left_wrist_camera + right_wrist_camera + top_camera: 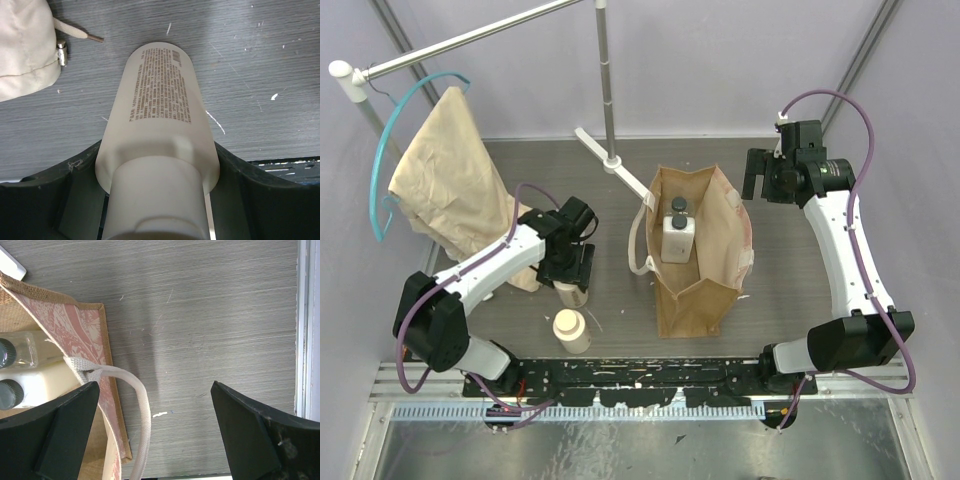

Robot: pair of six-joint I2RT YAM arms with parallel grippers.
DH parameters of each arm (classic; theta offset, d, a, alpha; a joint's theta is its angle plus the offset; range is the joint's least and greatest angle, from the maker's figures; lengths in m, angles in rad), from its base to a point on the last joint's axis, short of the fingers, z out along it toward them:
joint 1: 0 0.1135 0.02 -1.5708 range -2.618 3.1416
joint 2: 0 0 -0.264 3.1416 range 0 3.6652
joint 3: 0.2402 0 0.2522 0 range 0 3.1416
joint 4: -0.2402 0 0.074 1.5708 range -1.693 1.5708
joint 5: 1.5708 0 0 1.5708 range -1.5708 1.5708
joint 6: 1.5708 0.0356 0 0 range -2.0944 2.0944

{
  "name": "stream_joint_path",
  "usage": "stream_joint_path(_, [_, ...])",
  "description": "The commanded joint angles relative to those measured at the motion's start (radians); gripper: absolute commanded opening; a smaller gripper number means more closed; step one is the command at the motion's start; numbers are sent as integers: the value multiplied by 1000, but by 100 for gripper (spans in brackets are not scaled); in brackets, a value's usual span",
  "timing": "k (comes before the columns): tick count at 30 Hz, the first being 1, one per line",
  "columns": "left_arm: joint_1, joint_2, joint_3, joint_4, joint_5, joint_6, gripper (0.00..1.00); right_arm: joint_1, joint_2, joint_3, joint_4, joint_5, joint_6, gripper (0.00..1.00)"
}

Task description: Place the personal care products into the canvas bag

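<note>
The tan canvas bag (705, 285) stands open mid-table with two whitish rectangular bottles (677, 235) with dark caps inside. My left gripper (570, 272) is shut on a cream cylindrical bottle (572, 294) that stands on the table left of the bag. In the left wrist view this bottle (160, 100) fills the space between both fingers of the gripper (157, 165). A second cream bottle (571, 330) stands free just in front. My right gripper (760, 178) is open and empty above the bag's far right corner. In the right wrist view it (155, 435) hangs over the bag's edge (75, 335) and whitish strap (142, 410).
A pale beige garment (445, 175) hangs on a teal hanger at the far left; its hem and drawstring (25, 50) lie close to the held bottle. A metal stand pole (607, 90) rises behind the bag. The table's right rail (307, 330) is near.
</note>
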Motion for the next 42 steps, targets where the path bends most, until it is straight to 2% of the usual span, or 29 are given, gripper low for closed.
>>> stream_joint_path(1, [0,-36,85,-36,-74,0,0,-2,-28,7,28,9,-12,100])
stream_joint_path(10, [0,-102,246,-29,-106,17,0,-1,-14,4,33,-15,-5,100])
stream_joint_path(20, [-1,-80,528,-45,-28,104,0,0,7,7,33,-19,-10,100])
stream_joint_path(26, [0,-123,570,54,72,87,0,0,22,12,34,-27,-5,100])
stream_joint_path(35, [-9,-163,587,275,308,36,0,-1,55,27,30,-10,9,100])
stream_joint_path(42, [-33,-159,576,412,381,73,0,0,85,55,32,-12,11,100])
